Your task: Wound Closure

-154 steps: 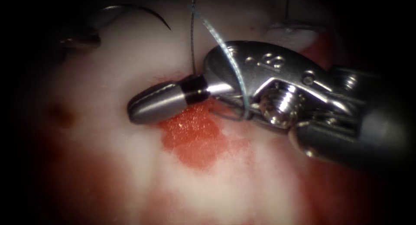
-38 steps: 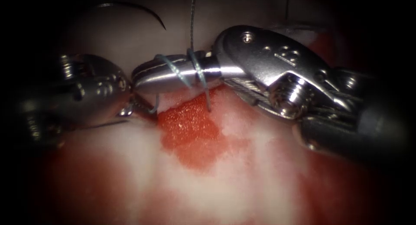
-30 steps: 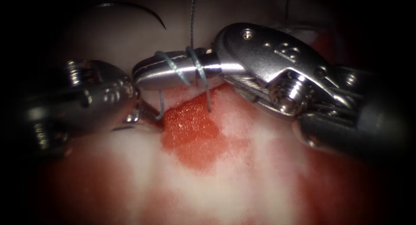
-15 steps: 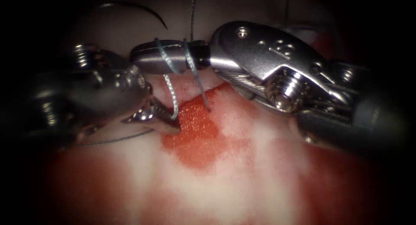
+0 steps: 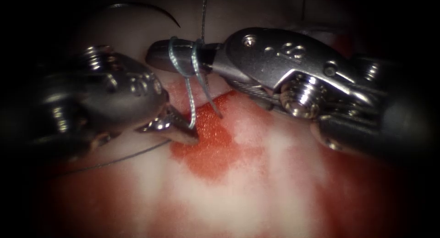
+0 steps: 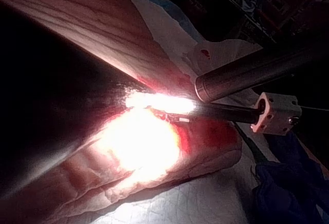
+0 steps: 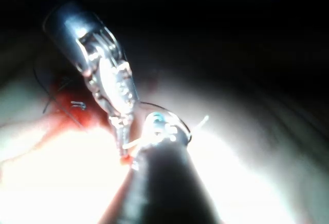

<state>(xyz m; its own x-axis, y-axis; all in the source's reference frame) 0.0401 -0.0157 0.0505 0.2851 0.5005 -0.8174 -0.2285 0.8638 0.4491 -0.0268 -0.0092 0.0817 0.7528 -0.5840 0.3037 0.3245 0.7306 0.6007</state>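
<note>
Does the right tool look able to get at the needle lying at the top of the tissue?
Probably not freely: the right tool has thread looped around it, held by the left tool; the needle lies bare beyond.

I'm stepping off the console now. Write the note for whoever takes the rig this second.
Left tool: jaws shut on the thread at the left edge of the cut.
Right tool: jaws shut, holding nothing; two loops of thread lie around them.
Needle: free, lying on the tissue at the top left, not in it.
Done: thread wrapped twice around the right tool.
Left: the cut is open, red fluid around it; no tightened knot visible.
</note>
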